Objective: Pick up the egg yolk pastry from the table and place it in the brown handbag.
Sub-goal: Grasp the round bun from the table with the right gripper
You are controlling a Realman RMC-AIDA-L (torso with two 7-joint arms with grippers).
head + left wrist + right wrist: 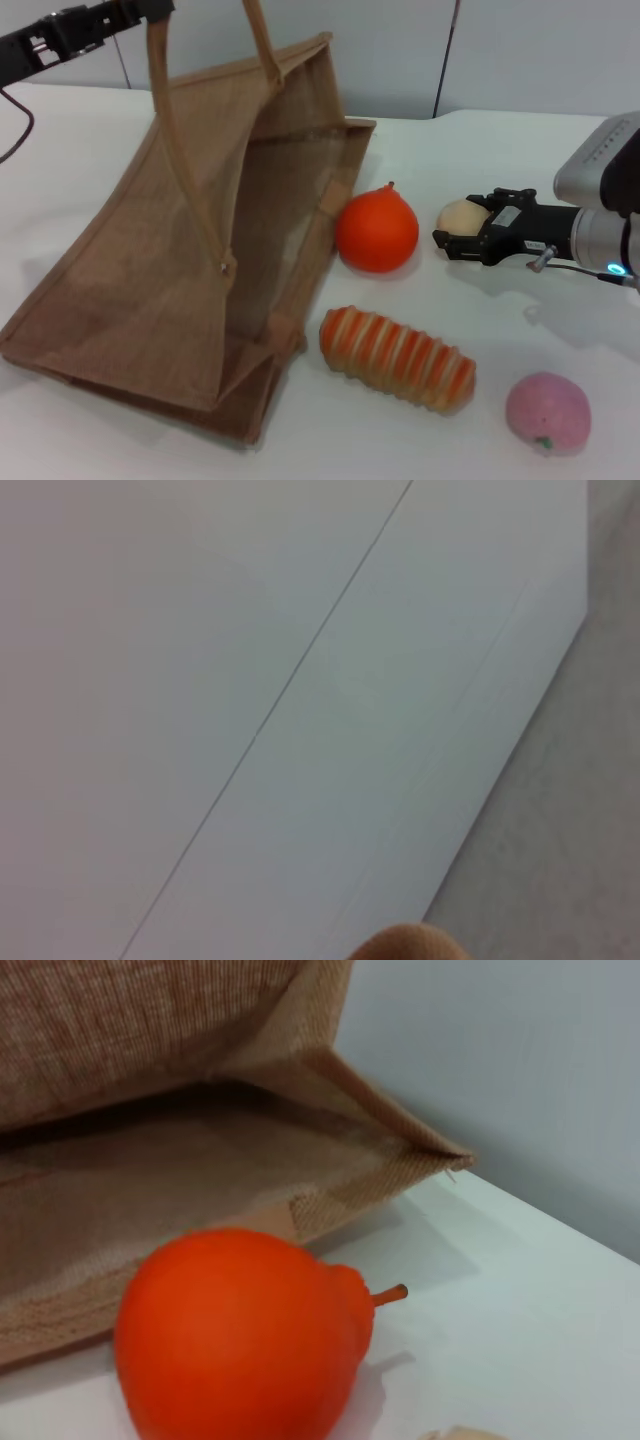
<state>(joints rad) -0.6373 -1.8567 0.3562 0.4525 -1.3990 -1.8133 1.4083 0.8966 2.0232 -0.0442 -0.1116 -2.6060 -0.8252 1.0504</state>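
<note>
The egg yolk pastry (458, 213), a small pale beige bun, lies on the white table right of the orange fruit. My right gripper (468, 226) reaches in from the right and is level with the pastry, right against it. Only a sliver of the pastry (462, 1433) shows in the right wrist view. The brown handbag (190, 260) is a large jute tote at the left, its mouth facing the fruit. My left gripper (150, 10), at the top left, is shut on one handle (165, 90) and holds it up. A bit of brown handle (405, 943) shows in the left wrist view.
An orange fruit (376, 230) with a stem sits between the bag's mouth and the pastry, and it fills the lower left of the right wrist view (240, 1330). A striped orange-and-cream bread roll (398, 358) lies in front. A pink peach-like ball (547, 413) is at the front right.
</note>
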